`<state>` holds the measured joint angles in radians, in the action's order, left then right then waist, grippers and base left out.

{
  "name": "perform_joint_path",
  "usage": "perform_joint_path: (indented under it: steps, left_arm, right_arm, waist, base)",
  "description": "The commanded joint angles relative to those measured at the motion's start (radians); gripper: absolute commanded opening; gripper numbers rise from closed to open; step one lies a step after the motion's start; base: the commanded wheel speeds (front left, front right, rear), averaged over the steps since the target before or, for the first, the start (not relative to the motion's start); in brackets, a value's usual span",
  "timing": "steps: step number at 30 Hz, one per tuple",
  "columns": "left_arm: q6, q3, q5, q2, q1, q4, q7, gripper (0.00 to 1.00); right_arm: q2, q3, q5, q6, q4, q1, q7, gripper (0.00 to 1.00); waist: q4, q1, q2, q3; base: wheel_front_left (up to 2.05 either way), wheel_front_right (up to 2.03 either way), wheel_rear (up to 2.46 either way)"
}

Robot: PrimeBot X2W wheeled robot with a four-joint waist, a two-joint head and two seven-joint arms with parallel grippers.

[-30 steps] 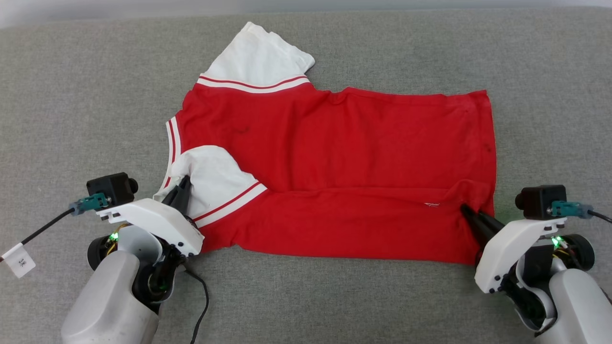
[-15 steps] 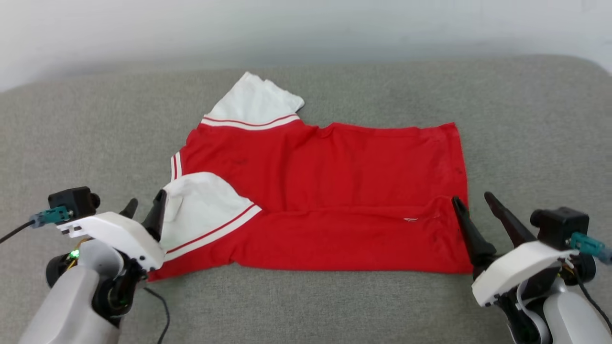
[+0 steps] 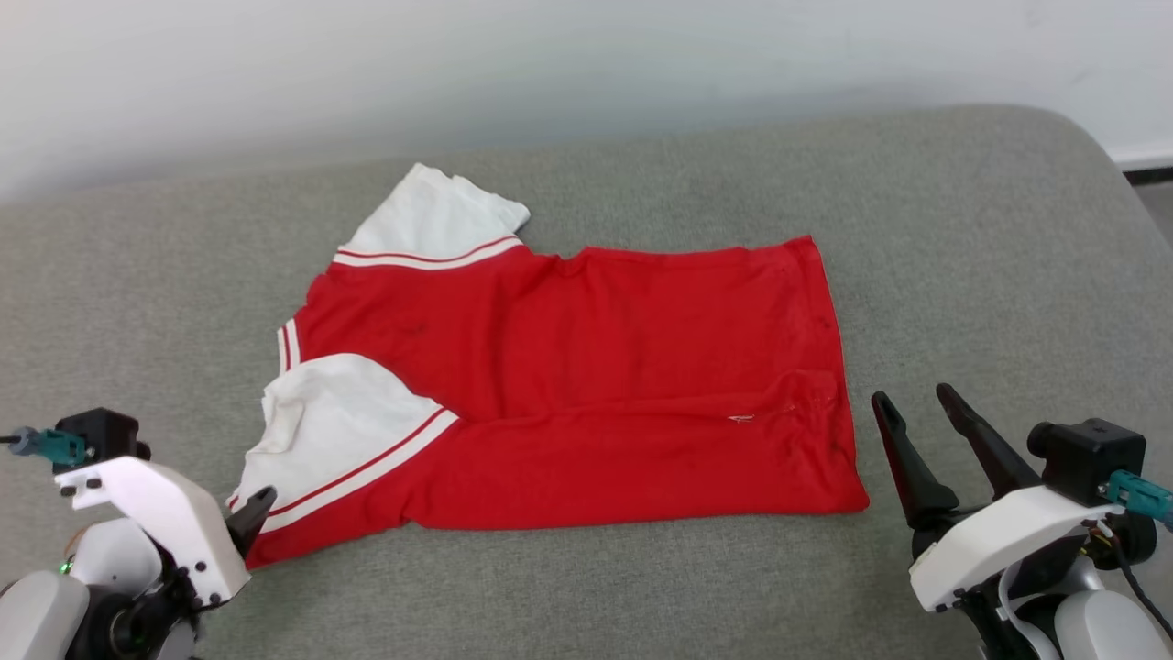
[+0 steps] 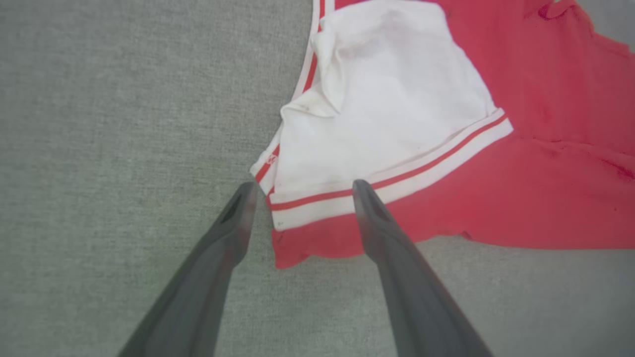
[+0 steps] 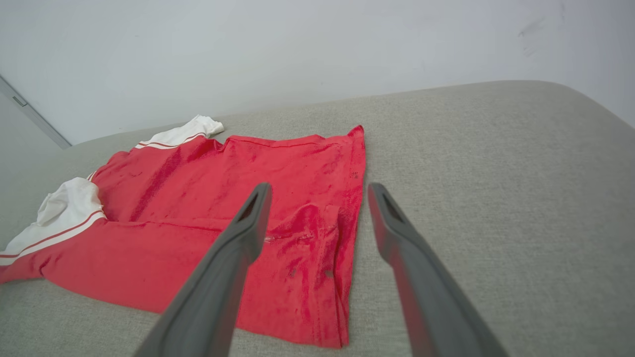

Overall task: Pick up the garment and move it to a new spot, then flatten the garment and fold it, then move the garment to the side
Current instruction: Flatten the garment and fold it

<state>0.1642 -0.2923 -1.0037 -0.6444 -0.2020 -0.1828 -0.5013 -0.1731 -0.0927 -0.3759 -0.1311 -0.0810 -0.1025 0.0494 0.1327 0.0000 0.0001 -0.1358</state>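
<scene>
The garment (image 3: 586,367) lies flat on the grey cushion, red side up, with its near long edge folded over the body. One white sleeve (image 3: 431,220) points away at the far left, and the other white sleeve (image 4: 392,99) lies folded over the near left corner. My left gripper (image 4: 303,186) is open, its fingertips just short of that sleeve's striped trim, and it holds nothing. My right gripper (image 3: 912,396) is open too, a little off the garment's near right corner (image 5: 327,307) and apart from it.
The grey padded surface (image 3: 990,275) stretches well beyond the garment on all sides. Its rounded right edge (image 3: 1113,156) drops away at the far right. A white wall (image 3: 586,64) stands behind the far edge.
Both grippers went from shut on the garment's near corners to open and let go. They drew back toward me, off the cloth. The head camera tilted up, so the whole picture shifted.
</scene>
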Motion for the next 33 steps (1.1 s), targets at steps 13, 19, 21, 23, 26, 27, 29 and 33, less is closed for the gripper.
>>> perform_joint_path:
  steps: [13,19,21,23,26,27,29,33]
  left_arm:
    - [0.015,-0.025,-0.083,0.033,0.052,0.008,-0.111,0.00]
    - [-0.015,-0.011,-0.069,0.035,0.039,-0.004,-0.054,0.00]
    - [-0.024,0.000,-0.060,0.033,0.030,0.001,-0.024,0.00]
    - [-0.027,0.007,-0.046,0.029,0.020,0.017,0.002,0.00]
    - [-0.016,0.006,-0.028,0.029,0.013,0.063,0.021,0.00]
    - [-0.013,0.004,-0.021,0.028,0.012,0.080,0.024,0.00]
    - [-0.006,0.002,-0.011,0.026,0.005,0.111,0.030,0.00]
    - [0.006,-0.003,0.003,0.025,-0.004,0.156,0.030,0.00]
  right_arm:
    - [0.027,-0.001,-0.018,0.001,0.007,-0.032,0.024,1.00]
    - [-0.004,0.045,-0.089,0.001,-0.015,-0.026,0.166,1.00]
    - [-0.022,0.057,-0.108,0.001,-0.019,-0.020,0.248,1.00]
    - [-0.040,0.062,-0.116,0.001,-0.017,-0.015,0.338,1.00]
    - [-0.055,0.060,-0.132,0.001,-0.004,-0.012,0.459,1.00]
    - [-0.060,0.056,-0.133,0.001,0.000,-0.015,0.495,1.00]
    - [-0.060,0.051,-0.137,0.001,0.002,-0.030,0.545,1.00]
    - [-0.048,0.029,-0.132,0.001,-0.036,-0.078,0.603,1.00]
  waist:
    - [0.048,0.0000,-0.0001,-0.126]
    - [0.034,0.0000,-0.0001,-0.096]
    - [0.025,0.0000,-0.0001,-0.082]
    - [0.015,0.0000,-0.0001,-0.073]
    - [-0.004,0.0000,-0.0001,-0.067]
    - [-0.011,0.0000,-0.0001,-0.069]
    - [-0.024,0.0000,-0.0001,-0.079]
    - [-0.043,0.0000,-0.0001,-0.108]
  base:
    - [0.00,0.00,0.00]
    - [0.00,0.00,0.00]
    - [0.00,0.00,0.00]
    - [0.00,0.00,0.00]
    - [0.00,0.00,0.00]
    - [0.00,0.00,0.00]
    - [0.00,0.00,0.00]
    - [0.00,0.00,0.00]
